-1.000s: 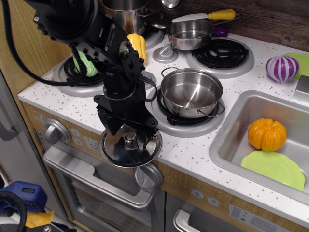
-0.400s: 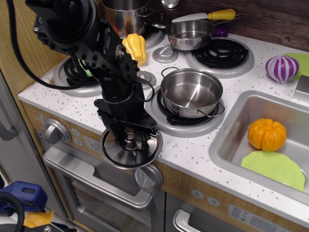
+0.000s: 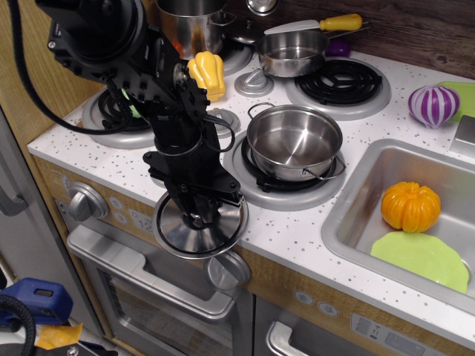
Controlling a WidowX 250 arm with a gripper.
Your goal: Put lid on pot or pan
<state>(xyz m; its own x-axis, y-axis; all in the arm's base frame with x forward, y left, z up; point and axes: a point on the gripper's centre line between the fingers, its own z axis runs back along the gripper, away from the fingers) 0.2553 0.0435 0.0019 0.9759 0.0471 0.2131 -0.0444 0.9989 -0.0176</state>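
The round shiny steel lid [image 3: 174, 231] lies flat at the counter's front edge, partly overhanging it, left of and in front of the pot. My black gripper [image 3: 200, 216] points straight down onto the lid's middle, its fingers closed in around the small knob, which they hide. The wide shallow steel pot [image 3: 293, 141] with wire loop handles stands open and empty on the front right burner [image 3: 256, 189], to the upper right of the gripper.
A steel saucepan [image 3: 291, 50] and tall stockpot [image 3: 189, 18] stand at the back. A yellow pepper [image 3: 208, 73], grey discs [image 3: 254, 81] and a purple onion [image 3: 433, 105] lie on the counter. The sink [image 3: 356, 193] holds an orange pumpkin [image 3: 410, 206] and a green plate [image 3: 419, 256].
The gripper has come down onto the lid and its fingers have closed around the knob, which showed between them earlier. The lid and pot have stayed in place.
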